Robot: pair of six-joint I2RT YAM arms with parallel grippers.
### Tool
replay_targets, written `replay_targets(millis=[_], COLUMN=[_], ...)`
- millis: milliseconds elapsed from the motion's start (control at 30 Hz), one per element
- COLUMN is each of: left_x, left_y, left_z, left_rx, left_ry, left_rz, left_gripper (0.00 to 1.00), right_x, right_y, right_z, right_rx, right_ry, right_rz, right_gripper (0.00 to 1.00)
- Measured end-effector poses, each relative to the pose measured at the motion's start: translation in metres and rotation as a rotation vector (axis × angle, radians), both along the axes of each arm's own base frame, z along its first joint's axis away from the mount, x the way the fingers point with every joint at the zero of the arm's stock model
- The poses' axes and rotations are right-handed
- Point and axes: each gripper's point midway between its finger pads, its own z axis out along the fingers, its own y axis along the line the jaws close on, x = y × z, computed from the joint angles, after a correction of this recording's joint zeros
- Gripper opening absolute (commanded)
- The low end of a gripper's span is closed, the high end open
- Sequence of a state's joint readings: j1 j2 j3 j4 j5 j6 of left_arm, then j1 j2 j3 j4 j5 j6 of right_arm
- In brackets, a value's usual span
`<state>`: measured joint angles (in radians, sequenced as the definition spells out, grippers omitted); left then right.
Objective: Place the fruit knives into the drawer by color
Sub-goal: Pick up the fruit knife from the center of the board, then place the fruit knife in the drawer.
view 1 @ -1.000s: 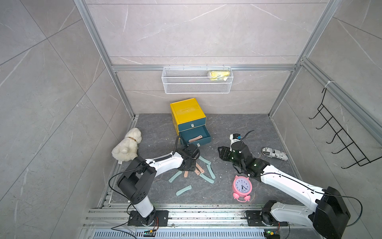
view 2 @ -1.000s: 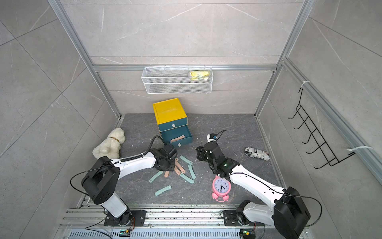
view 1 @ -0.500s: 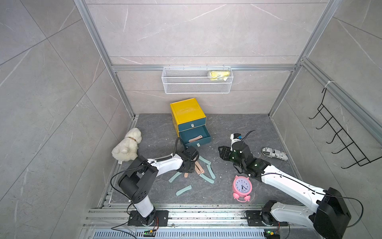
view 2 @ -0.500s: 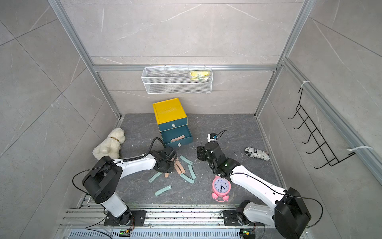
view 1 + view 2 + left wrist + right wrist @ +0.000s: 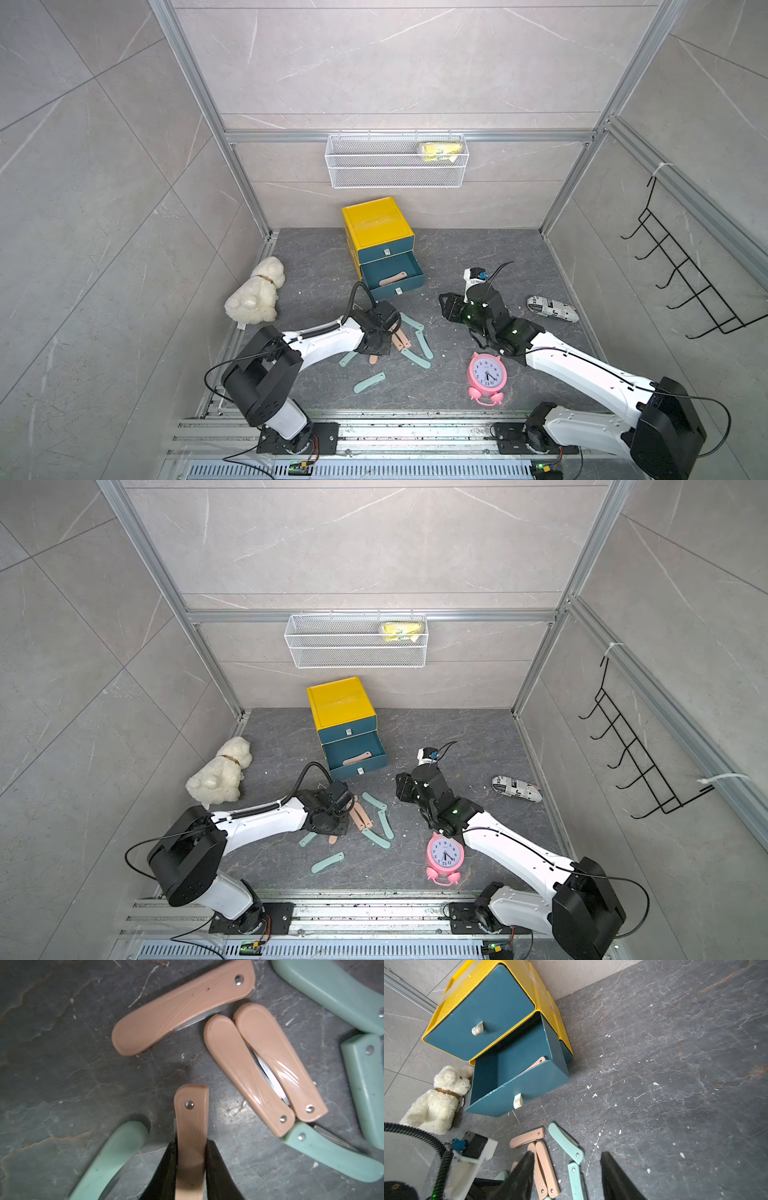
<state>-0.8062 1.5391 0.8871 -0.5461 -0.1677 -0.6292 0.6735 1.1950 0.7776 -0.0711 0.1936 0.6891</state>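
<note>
**A:** Where did the yellow cabinet point(image 5: 376, 224) stand?

**B:** At the middle of the frame in both top views, against the back wall. Its lower drawer point(image 5: 409, 266) was pulled out, and a stored pink knife point(image 5: 392, 279) lay inside.

**A:** And the arms?

**B:** The left gripper point(image 5: 191, 1157) sat just below the middle of the frame, clenched on the two edges of the gripped pink knife point(image 5: 192, 1122). The right gripper point(image 5: 566, 1159) hung a little right of the middle, its jaws spread and grasping nothing.

**A:** The loose knives?

**B:** On the dark floor point(image 5: 478, 257) below the drawer. Three pink knives point(image 5: 180, 1007) lay close beside the gripped one, with mint knives point(image 5: 424, 345) around them. A lone mint knife point(image 5: 369, 382) lay apart, lower in the frame
</note>
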Motion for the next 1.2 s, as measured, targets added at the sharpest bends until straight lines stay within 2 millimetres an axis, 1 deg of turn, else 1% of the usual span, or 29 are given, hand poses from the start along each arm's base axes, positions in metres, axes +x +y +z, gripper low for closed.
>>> replay_targets(millis=[67,133,267,367,433,500,567,600,667,733,833,867,933,1033,1067,1133,1200], left_x=[-0.002,-0.001,0.01,0.029,0.047,0.064,0.085,0.097,0.12,0.142,0.17,0.177,0.188,0.197,0.199,0.2,0.199], left_y=[0.0,-0.002,-0.014,-0.027,-0.039,-0.048,-0.055,-0.057,-0.06,-0.062,-0.066,-0.067,-0.069,-0.07,-0.07,-0.07,-0.069], left_z=[0.012,0.028,0.07,0.113,0.143,0.164,0.178,0.181,0.182,0.178,0.17,0.168,0.164,0.158,0.155,0.149,0.145], left_rx=[0.007,0.003,-0.033,-0.065,-0.088,-0.1,-0.097,-0.083,-0.049,0.0,0.083,0.105,0.155,0.212,0.222,0.241,0.252], left_ry=[-0.018,-0.046,-0.122,-0.204,-0.273,-0.329,-0.375,-0.398,-0.428,-0.449,-0.481,-0.489,-0.502,-0.512,-0.51,-0.5,-0.486], left_rz=[-0.01,-0.018,-0.028,-0.041,-0.05,-0.058,-0.061,-0.061,-0.061,-0.066,-0.083,-0.087,-0.103,-0.119,-0.124,-0.132,-0.137], left_gripper=[0.22,0.22,0.22,0.22,0.22,0.22,0.22,0.22,0.21,0.21,0.21,0.21,0.21,0.22,0.24,0.36,0.43], right_x=[0.0,0.0,0.0,0.0,0.0,0.001,0.001,0.001,0.002,0.002,0.002,0.002,0.002,0.002,0.002,0.002,0.001], right_y=[0.0,0.0,0.0,0.0,0.0,-0.001,-0.001,-0.002,-0.002,-0.003,-0.003,-0.003,-0.003,-0.003,-0.003,-0.003,-0.002], right_z=[0.0,0.0,0.0,0.0,0.0,0.0,0.0,0.0,0.0,0.0,0.0,0.0,0.0,0.0,0.0,0.0,0.0], right_rx=[0.0,0.0,0.0,0.0,0.001,0.001,0.001,0.003,0.005,0.006,0.006,0.006,0.006,0.009,0.01,0.011,0.013], right_ry=[0.0,0.0,0.0,0.0,0.0,0.0,0.001,0.001,0.003,0.003,0.003,0.003,0.003,0.005,0.006,0.006,0.008], right_rz=[0.0,0.0,0.0,-0.001,-0.001,-0.003,-0.005,-0.008,-0.011,-0.013,-0.013,-0.012,-0.014,-0.016,-0.015,-0.013,-0.008], right_gripper=[0.54,0.54,0.54,0.54,0.54,0.54,0.54,0.54,0.54,0.54,0.54,0.54,0.54,0.54,0.54,0.55,0.56])
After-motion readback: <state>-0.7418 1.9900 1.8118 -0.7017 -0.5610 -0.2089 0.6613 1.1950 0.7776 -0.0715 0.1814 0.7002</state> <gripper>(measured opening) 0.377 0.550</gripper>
